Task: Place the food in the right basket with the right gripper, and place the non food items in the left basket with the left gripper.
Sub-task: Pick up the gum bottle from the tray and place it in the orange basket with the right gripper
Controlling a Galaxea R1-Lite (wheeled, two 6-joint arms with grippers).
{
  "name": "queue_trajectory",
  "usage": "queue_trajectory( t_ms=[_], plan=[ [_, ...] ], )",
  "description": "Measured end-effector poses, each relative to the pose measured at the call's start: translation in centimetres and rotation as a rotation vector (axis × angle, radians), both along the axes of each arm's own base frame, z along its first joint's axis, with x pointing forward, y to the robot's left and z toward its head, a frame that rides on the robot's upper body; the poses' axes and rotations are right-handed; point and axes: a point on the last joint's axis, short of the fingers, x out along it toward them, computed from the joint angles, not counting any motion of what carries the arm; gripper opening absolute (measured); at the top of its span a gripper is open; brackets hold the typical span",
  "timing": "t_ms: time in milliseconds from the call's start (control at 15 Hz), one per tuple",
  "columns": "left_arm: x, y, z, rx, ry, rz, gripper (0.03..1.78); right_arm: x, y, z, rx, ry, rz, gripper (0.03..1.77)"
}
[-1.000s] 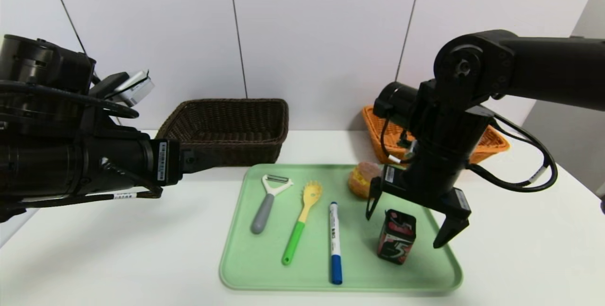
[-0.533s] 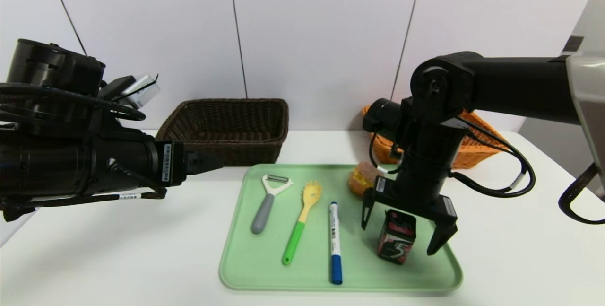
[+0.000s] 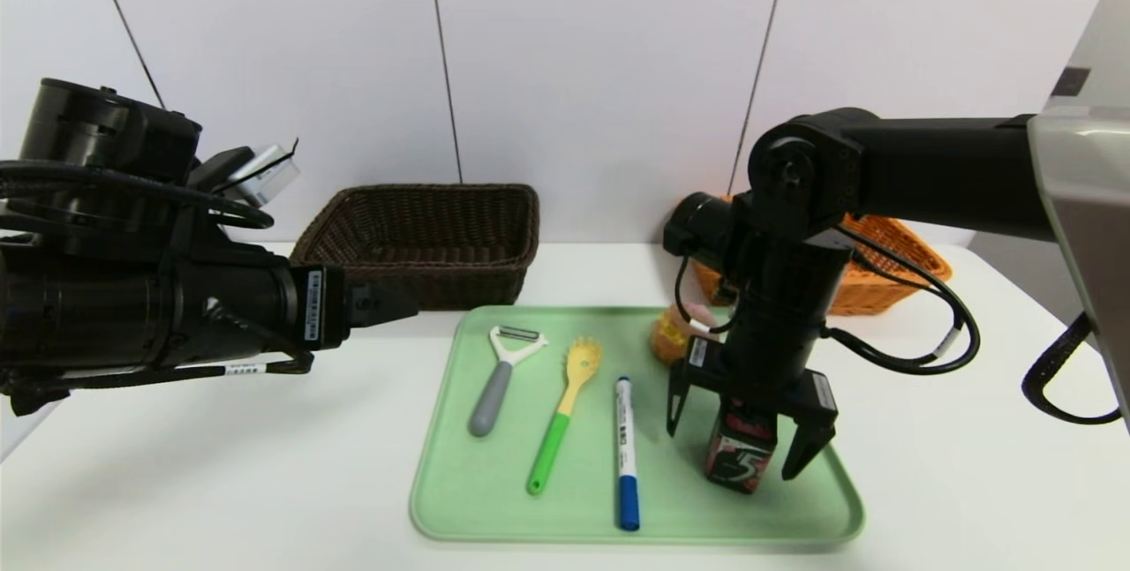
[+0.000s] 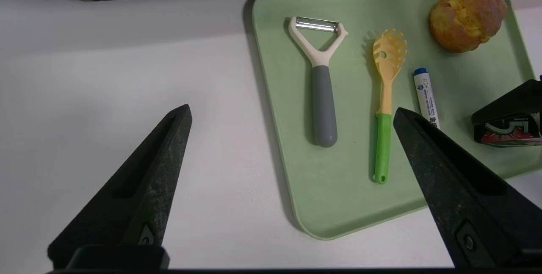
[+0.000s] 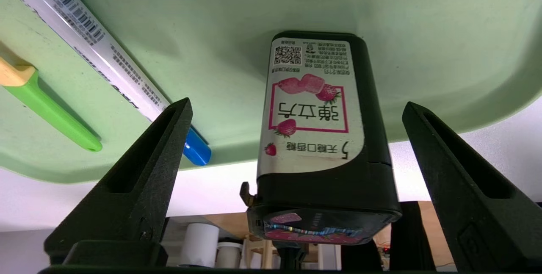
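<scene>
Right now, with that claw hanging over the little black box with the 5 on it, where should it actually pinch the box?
Probably across the box's two narrow side walls, coming straight down from above. The black box stands upright on the green tray, so its flat sides face the open fingers of the right gripper, which straddle it. A grip on the upper half avoids the marker nearby.

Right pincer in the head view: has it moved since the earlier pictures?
Yes. The right pincer has come down and toward the robot's left, and now straddles the small black box with pink-red print, which stands unmoved on the pale green plastic tray.
</scene>
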Motion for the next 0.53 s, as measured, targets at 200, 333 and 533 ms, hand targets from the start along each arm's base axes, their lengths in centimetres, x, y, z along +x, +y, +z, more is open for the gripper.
queue_trajectory(
  t_ms=[200, 333, 533],
  plan=[
    [0.03, 0.04, -0.01, 0.0, 0.001, 0.003, 1.69, -0.02, 0.07, -0.12, -0.004, 0.005, 0.0, 1.09],
    [0.06, 0.04, 0.0, 0.0, 0.0, 0.003, 1.69, -0.01, 0.12, -0.21, -0.005, 0.008, -0.001, 0.86],
    [0.22, 0.0, -0.16, 0.002, 0.007, 0.006, 1.69, -0.03, 0.09, -0.26, -0.01, 0.014, -0.005, 0.8]
  ],
)
